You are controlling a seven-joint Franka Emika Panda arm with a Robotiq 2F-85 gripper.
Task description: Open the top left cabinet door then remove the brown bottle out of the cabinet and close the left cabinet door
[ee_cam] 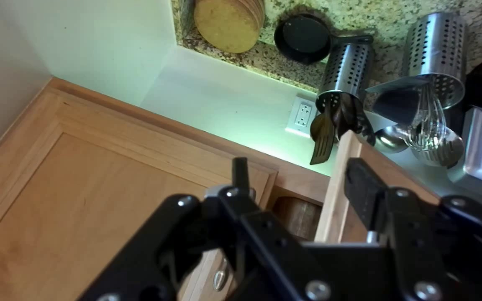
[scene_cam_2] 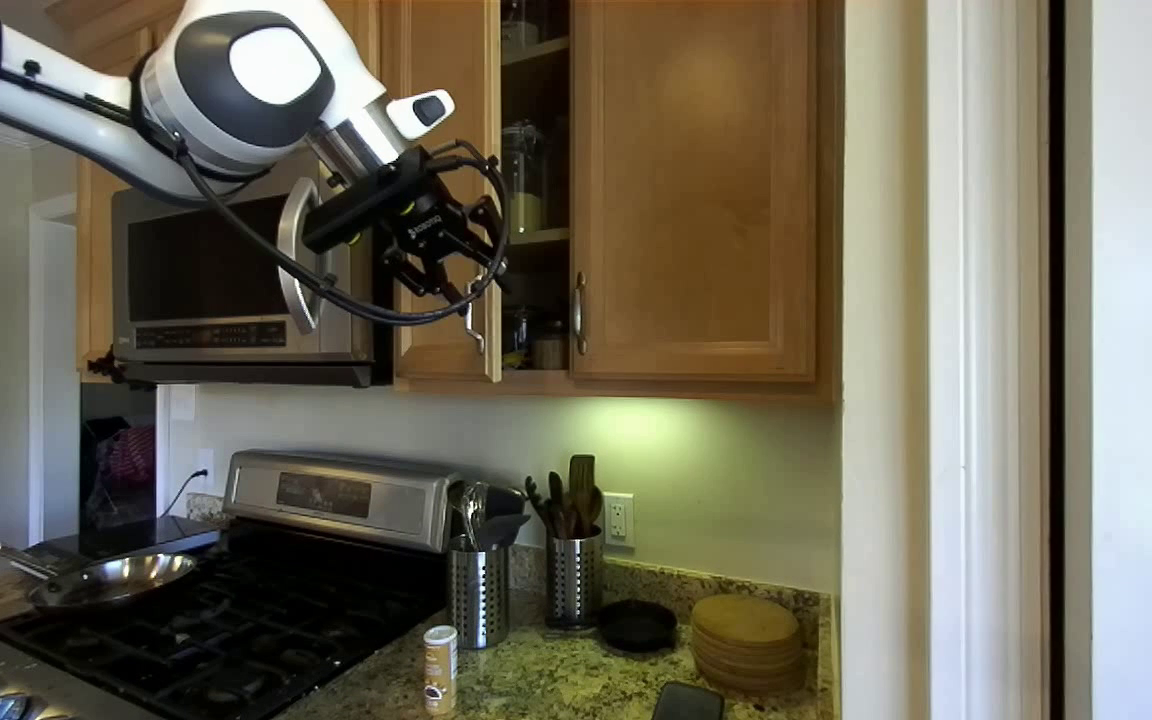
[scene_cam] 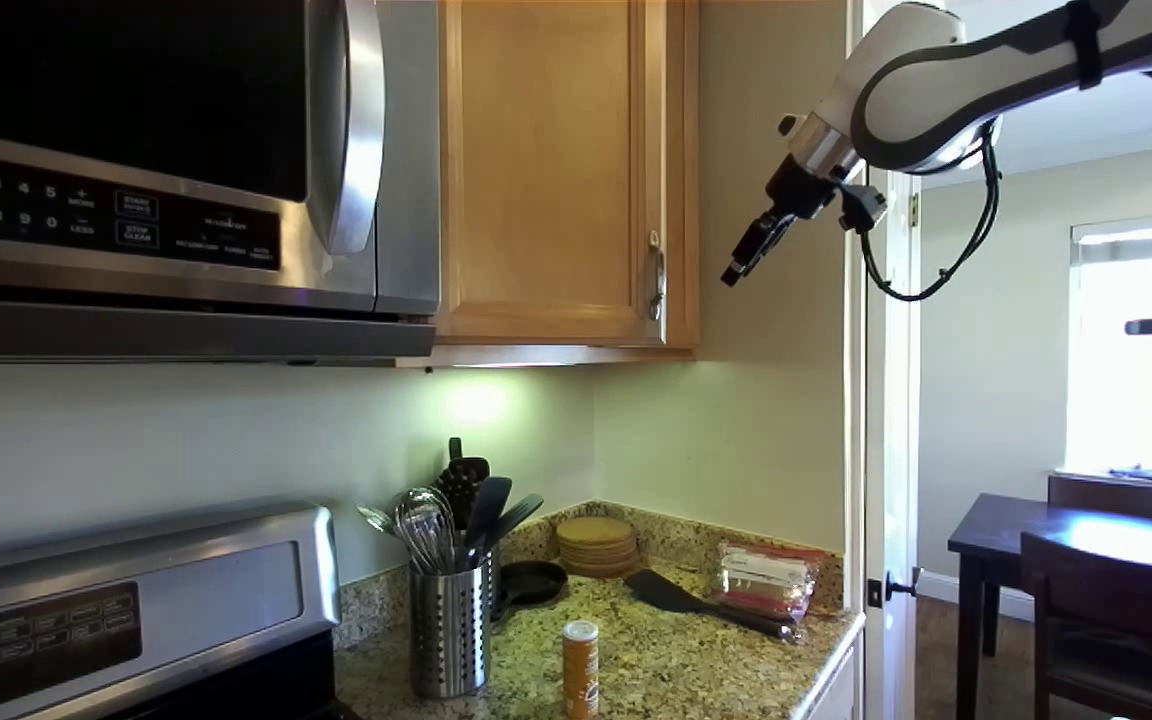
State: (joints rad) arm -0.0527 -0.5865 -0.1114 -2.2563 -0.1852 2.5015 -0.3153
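The top left cabinet door (scene_cam_2: 446, 190) stands partly open in an exterior view; its silver handle (scene_cam_2: 476, 325) is near its free edge. In another exterior view this door (scene_cam: 541, 170) also shows. In the wrist view the door's pale edge (ee_cam: 336, 188) appears between my spread fingers. My gripper (scene_cam_2: 482, 287) is open and empty at the door's handle side; contact cannot be told. It also shows in the wrist view (ee_cam: 299, 177). The cabinet (scene_cam_2: 536, 383) shows jars through the gap. The brown bottle (scene_cam_2: 440, 672), with a pale cap, stands upright on the counter in both exterior views (scene_cam: 581, 672).
The matching right door (scene_cam_2: 696, 190) is closed. A steel microwave (scene_cam_2: 336, 345) hangs left of the cabinet. Steel utensil holders (scene_cam: 450, 630), a small black pan (scene_cam_2: 636, 626) and round brown mats (scene_cam_2: 746, 640) stand on the counter. A stove (scene_cam_2: 236, 640) is at the left.
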